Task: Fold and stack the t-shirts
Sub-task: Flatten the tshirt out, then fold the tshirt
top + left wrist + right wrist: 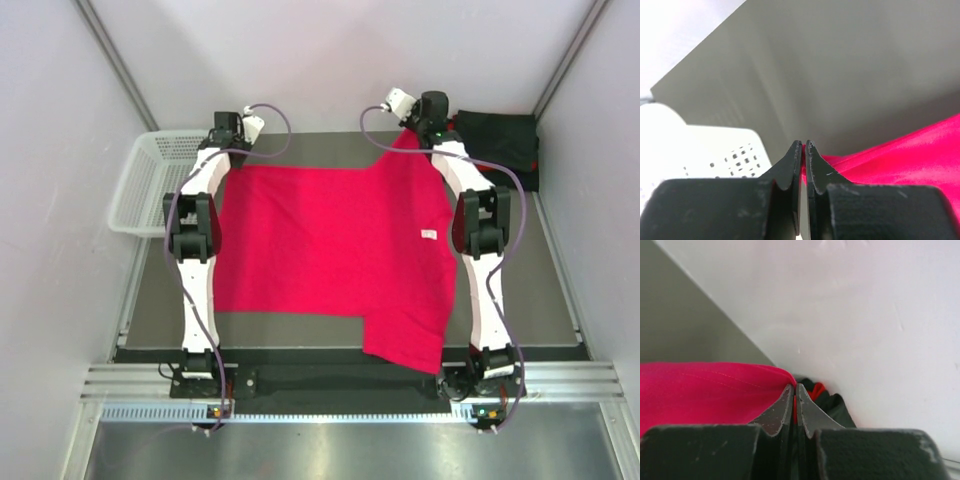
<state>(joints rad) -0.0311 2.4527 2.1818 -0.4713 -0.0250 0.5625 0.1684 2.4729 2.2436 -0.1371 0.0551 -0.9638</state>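
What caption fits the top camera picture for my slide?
Left gripper and right gripper pinch the far edge of the red t-shirt on the table; white basket left, black shirts right.

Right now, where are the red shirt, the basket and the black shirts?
red shirt [320,240], top view, middle of the spread cloth
basket [150,185], top view, its mesh floor
black shirts [500,140], top view, middle of the pile

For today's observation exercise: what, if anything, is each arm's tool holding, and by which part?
Both hold the red t-shirt. The left tool pinches its far left corner, and the right tool pinches its far right corner.
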